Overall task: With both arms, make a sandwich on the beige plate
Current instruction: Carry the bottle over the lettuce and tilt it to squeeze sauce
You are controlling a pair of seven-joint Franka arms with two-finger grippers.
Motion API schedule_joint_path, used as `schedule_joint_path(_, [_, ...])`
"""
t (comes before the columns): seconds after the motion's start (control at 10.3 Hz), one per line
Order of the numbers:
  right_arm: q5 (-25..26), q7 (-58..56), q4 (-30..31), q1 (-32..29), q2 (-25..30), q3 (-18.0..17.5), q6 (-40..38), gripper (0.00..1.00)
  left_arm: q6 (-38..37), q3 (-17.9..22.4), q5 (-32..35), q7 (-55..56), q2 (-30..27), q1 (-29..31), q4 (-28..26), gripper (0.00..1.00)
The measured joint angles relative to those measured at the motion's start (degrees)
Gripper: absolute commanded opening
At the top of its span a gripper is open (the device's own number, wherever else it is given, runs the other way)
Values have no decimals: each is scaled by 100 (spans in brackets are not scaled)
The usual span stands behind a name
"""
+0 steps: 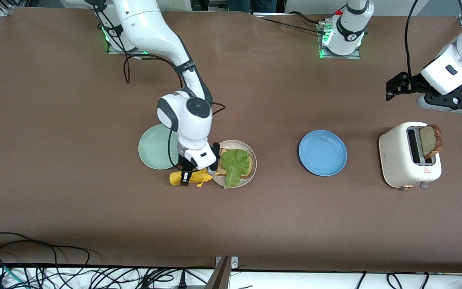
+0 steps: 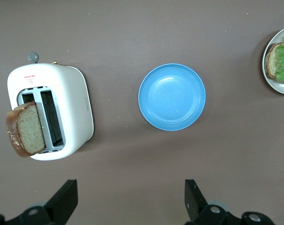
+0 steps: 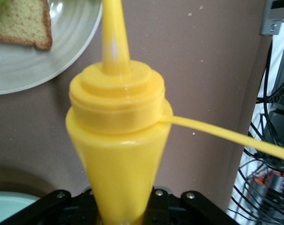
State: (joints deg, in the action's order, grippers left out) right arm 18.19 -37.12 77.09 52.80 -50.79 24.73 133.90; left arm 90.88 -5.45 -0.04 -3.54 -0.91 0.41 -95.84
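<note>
The right gripper [image 1: 186, 176] is clamped on a yellow squeeze bottle [image 1: 191, 177], held lying on its side just beside the beige plate [image 1: 251, 154], nozzle toward the plate; that plate carries one bread slice [image 1: 222, 166] topped with a lettuce leaf [image 1: 235, 165]. The left gripper [image 2: 131, 206], fingers spread wide and holding nothing, waits in the air above the table near the white toaster [image 1: 397, 158], from which a second bread slice [image 1: 431, 140] protrudes. A blue plate [image 1: 322, 153] lies between the two grippers.
</note>
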Motion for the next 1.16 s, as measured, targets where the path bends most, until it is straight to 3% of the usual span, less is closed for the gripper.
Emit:
schedule_joint_path(0.29, [1368,986,-464,488,-415,62,-1018,0,0,7,0,0,0,2,0,100])
schedule_joint_path(0.68, [2679,1663,-503,862,-538,87,-1988,0,-1,44,4,-22,146,498,-3,100])
schedule_joint_path(0.87, [2844,1848,-505,1007,-628,92,-2166,0,60,75,5,-313,383,971,-5,100])
schedule_joint_path(1.16, [2919,2113,-510,1112,-809,106,-2225,0,735,89,32,-946,985,1554,-13,100])
